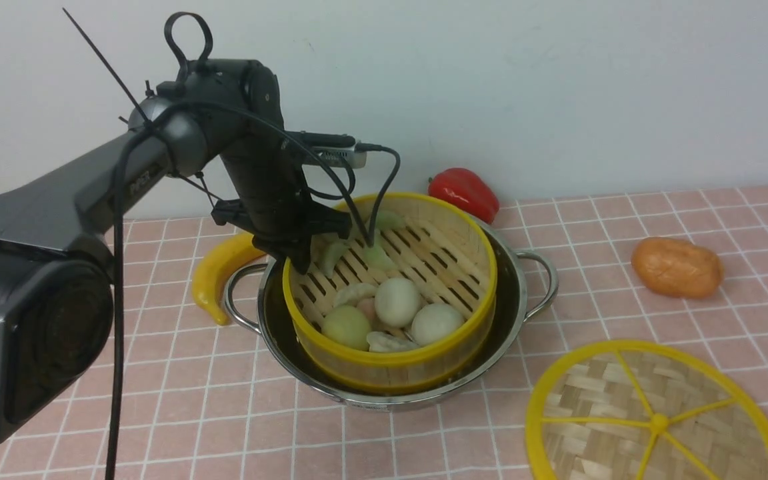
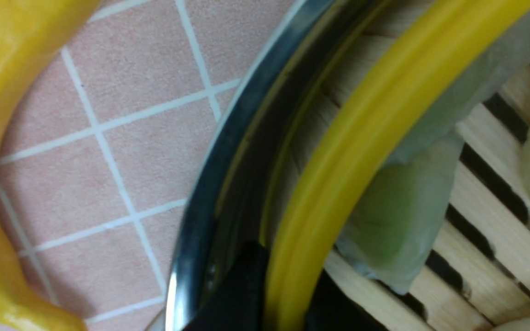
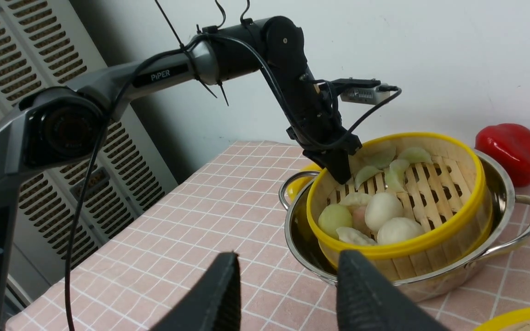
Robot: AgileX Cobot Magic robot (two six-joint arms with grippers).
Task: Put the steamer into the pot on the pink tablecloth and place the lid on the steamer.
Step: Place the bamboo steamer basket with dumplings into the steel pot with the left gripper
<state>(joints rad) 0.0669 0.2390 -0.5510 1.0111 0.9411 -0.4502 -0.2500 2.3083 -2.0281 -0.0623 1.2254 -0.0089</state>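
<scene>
The steamer [image 1: 424, 360], a bamboo basket with yellow rims, holds pale dumplings and buns. It stands inside the steel pot [image 1: 521, 293] on the pink tablecloth [image 1: 224, 400], and its upper half rises above the pot's rim. My left gripper [image 1: 297, 259] is shut on the steamer's left rim. In the left wrist view its black fingers [image 2: 242, 294] straddle the yellow rim [image 2: 366, 138] next to the pot's edge [image 2: 228, 151]. The lid [image 1: 657, 413] lies flat at the front right. My right gripper [image 3: 288, 280] hovers open and empty in front of the pot [image 3: 430, 285].
A yellow banana [image 1: 224, 273] lies against the pot's left handle. A red pepper [image 1: 464, 190] sits behind the pot by the wall. An orange lump [image 1: 677, 267] lies to the right. A louvred panel [image 3: 16, 69] stands beyond the table's left edge.
</scene>
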